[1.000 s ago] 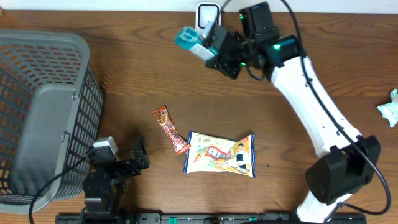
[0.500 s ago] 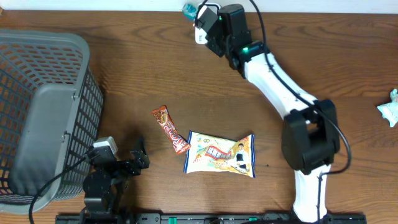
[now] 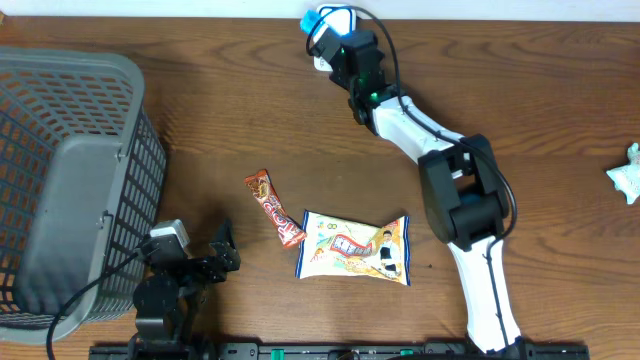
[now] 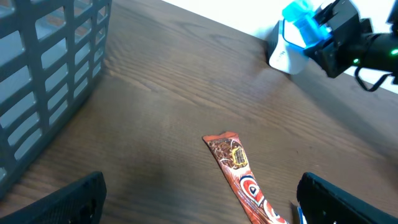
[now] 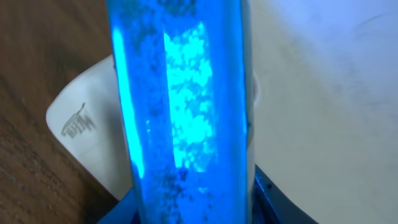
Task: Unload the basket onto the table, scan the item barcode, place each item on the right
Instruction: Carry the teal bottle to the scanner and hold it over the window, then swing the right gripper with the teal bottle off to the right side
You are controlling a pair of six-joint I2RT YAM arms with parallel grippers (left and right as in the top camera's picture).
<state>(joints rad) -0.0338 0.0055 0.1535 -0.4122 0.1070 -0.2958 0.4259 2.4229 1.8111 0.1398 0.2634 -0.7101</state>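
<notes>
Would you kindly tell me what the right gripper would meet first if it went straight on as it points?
Probably the white plastic scanner base just ahead: the right gripper, shut on a bright blue translucent packet, aims at it. The remaining gap is hard to judge.

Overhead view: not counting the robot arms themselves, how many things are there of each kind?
Baskets: 1, the grey basket.
Scanners: 1, the white scanner.
Packets lying on the table: 3, a red bar, a printed bag, a pale packet.
Held up at the scanner: 1, the blue item.
Total: 6.
</notes>
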